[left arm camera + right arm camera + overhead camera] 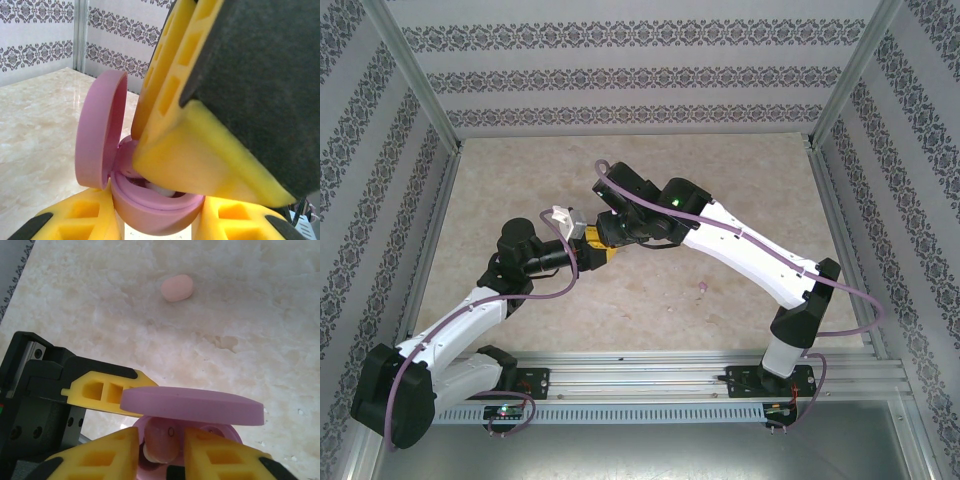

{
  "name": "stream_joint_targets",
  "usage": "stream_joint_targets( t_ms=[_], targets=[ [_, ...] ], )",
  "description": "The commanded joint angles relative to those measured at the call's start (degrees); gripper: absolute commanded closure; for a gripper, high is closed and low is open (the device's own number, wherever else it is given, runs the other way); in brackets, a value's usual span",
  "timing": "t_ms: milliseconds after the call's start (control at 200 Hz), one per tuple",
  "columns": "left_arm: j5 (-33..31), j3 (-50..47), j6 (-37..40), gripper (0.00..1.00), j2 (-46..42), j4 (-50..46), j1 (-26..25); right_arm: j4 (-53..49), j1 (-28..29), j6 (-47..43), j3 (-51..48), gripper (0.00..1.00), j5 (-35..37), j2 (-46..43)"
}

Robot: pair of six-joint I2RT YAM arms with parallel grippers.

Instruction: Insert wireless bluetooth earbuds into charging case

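My left gripper point(157, 222) is shut on the base of the pink charging case point(155, 207), held off the table with its lid point(97, 130) swung open. My right gripper point(161, 452) reaches into the open case from above, one yellow finger point(200, 160) covering most of the cavity. A pale pink earbud point(161, 435) sits between the right fingers, white tip down in the case. A thin gap shows on each side of it. A second pale pink earbud point(177, 288) lies loose on the table beyond. Both grippers meet at mid-table point(595, 240).
The beige marble tabletop point(720, 180) is walled by patterned panels at the back and on both sides. The loose earbud point(701, 290) lies right of the grippers, in front of the right arm. A metal rail point(650, 375) runs along the near edge.
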Motion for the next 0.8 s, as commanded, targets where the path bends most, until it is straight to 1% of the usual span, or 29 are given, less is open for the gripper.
stream_joint_targets(
  t_ms=[0, 375, 535, 694, 794],
  targets=[
    [0.0, 1.02, 1.22, 0.81, -0.83, -0.5, -0.59, -1.85, 0.18, 0.06, 1.34, 0.67, 1.33, -0.74],
    [-0.03, 0.81, 1.2, 0.81, -0.8, -0.43, -0.59, 0.83, 0.18, 1.46, 0.41, 0.66, -1.32, -3.61],
    [-0.16, 0.66, 1.37, 0.81, -0.57, -0.39, -0.6, 3.12, 0.09, 2.26, -2.37, 0.66, -0.89, -7.82],
    [-0.14, 0.7, 1.12, 0.81, -0.41, -0.37, -0.59, 2.65, -0.73, 2.86, -4.95, 0.66, 0.46, -11.62],
    [-0.06, 0.7, 0.85, 0.81, -0.23, -0.32, -0.6, 3.25, -2.53, 3.94, -9.48, 0.66, -0.14, -15.47]
  ],
)
